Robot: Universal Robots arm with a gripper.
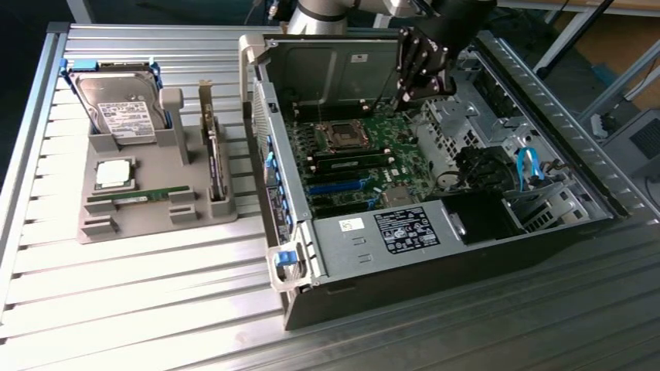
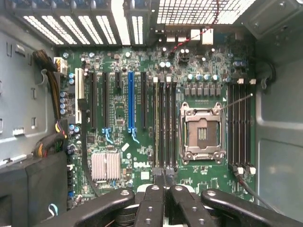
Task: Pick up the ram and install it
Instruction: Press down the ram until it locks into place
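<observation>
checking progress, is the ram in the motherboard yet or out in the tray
In: the ram sits in a slot on the motherboard; the shut tool hangs over the motherboard.

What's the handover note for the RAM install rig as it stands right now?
Tool: shut, holding nothing that shows, poised over the motherboard inside the open case.
Ram: standing in a motherboard slot beside the CPU socket, inside the case.
Done: the ram is picked up and put into its slot.
Left: at most a last press and backing away.
</observation>
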